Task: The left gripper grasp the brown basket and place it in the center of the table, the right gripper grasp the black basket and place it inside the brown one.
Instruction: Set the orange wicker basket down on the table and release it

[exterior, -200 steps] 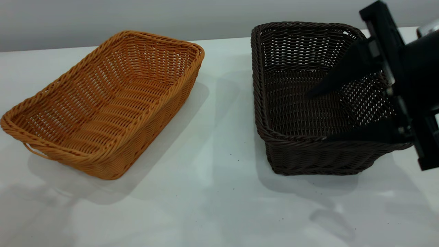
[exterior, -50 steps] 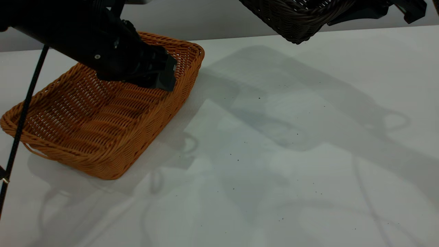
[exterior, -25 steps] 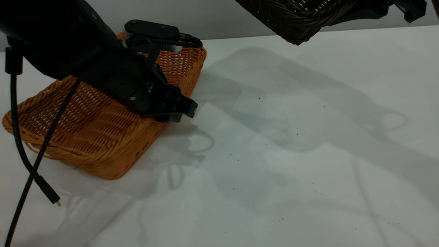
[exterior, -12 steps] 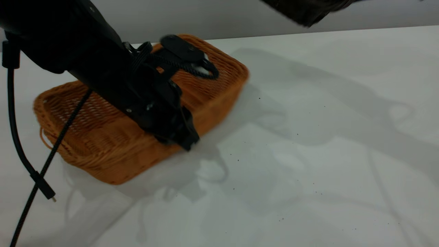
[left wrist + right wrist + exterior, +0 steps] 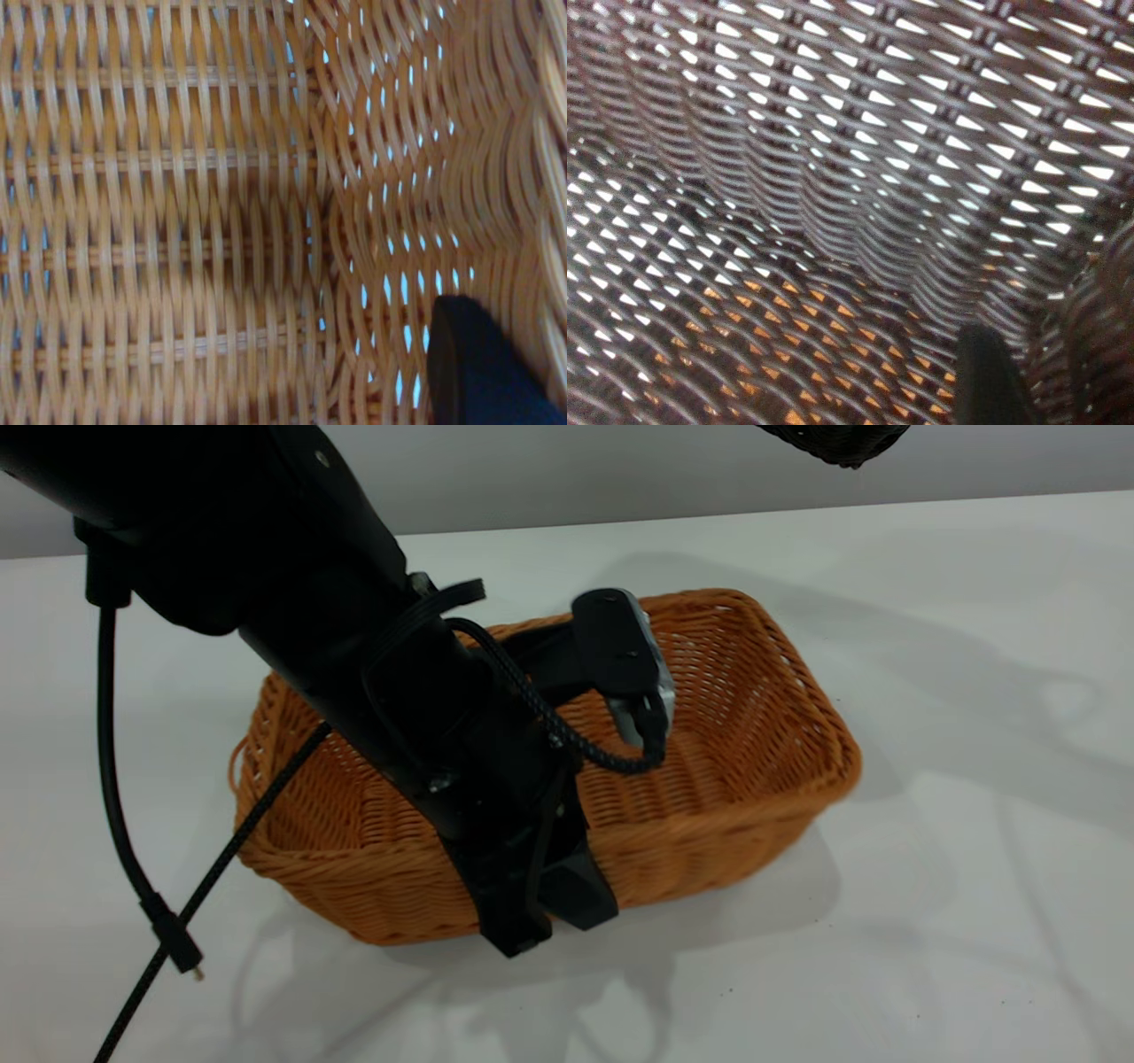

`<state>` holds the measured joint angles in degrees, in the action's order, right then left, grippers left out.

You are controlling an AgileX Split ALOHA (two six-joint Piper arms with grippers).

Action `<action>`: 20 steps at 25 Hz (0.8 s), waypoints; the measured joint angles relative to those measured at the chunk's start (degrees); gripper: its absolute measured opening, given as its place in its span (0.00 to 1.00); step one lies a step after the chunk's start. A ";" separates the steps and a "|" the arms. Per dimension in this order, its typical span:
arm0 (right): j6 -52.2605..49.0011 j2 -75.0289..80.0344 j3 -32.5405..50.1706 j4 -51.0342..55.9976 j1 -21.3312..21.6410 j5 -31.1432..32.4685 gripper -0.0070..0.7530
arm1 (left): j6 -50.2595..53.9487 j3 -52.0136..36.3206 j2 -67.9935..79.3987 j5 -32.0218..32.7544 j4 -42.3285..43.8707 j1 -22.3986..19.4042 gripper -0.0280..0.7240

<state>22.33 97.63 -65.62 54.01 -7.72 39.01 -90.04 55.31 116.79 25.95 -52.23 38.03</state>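
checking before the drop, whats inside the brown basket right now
Only the left pincer clamped on the near wall of the brown basket, with its arm and cable over it. The floor beneath the arm is hidden.

Brown basket (image 5: 744, 779) mid-table (image 5: 930, 921); left gripper (image 5: 545, 908) over its near wall; black basket (image 5: 837, 438) aloft behind, off to the right.

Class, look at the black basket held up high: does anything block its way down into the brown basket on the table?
Yes. The left gripper is clamped on the near wall of the brown basket, and its arm and cable lean across the opening. The black basket, raised at the top edge of the exterior view, would meet that arm. Nothing else visible on the table interferes.
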 joint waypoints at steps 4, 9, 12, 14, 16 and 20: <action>0.00 0.00 0.00 0.28 0.00 -0.25 0.40 | -0.04 0.00 -0.06 0.02 2.82 -0.05 0.17; 0.16 0.00 0.00 0.48 0.00 -0.25 0.40 | 0.01 0.00 -0.12 2.20 3.44 -0.08 0.17; 0.16 0.00 0.00 0.58 0.00 -0.31 0.40 | 0.01 0.00 -0.13 2.80 3.09 -0.08 0.17; 0.16 0.00 0.00 0.62 0.00 -0.31 0.40 | 0.52 0.00 -0.13 3.31 2.87 -0.08 0.17; 0.16 0.00 0.00 0.62 0.00 -0.31 0.40 | 1.26 0.00 -0.13 3.58 2.64 -0.08 0.17; 0.16 0.00 0.00 0.62 0.00 -0.31 0.40 | 1.58 0.05 -0.13 5.26 2.64 -0.08 0.20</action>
<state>22.49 97.63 -65.62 54.64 -7.72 38.70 -88.46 55.36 116.65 31.21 -49.59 37.96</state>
